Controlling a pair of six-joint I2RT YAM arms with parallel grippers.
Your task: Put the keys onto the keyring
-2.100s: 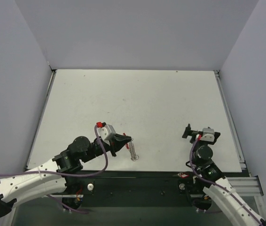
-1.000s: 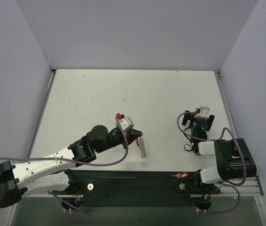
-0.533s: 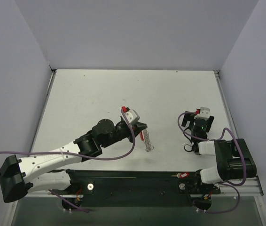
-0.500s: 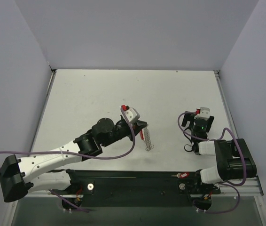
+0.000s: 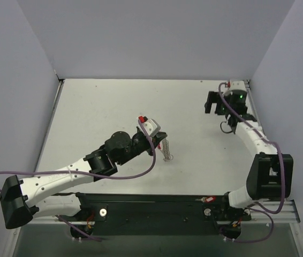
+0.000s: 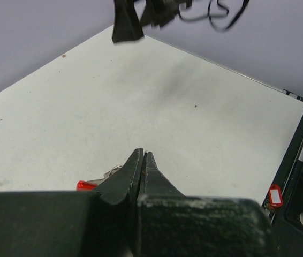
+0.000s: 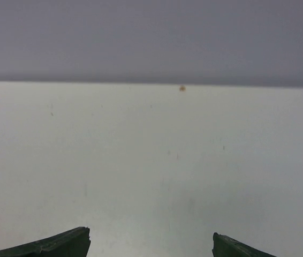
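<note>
White tabletop (image 5: 114, 101) near its middle has the keys (image 5: 166, 150) and keyring (image 6: 86, 185) hanging from the left gripper (image 5: 161, 140) with its fingers pinched tight, the right gripper (image 5: 211, 101) spreads its fingers wide by the far right corner, so the job looks unfinished.

Left wrist: keyring (image 6: 85, 185) and keys (image 6: 115, 171) mostly hidden under closed jaws of left gripper (image 6: 142, 154), only slivers show left of them. Top view: single keys too small to separate. Right wrist: right gripper (image 7: 149, 234) fingertips cut off at frame bottom.
</note>
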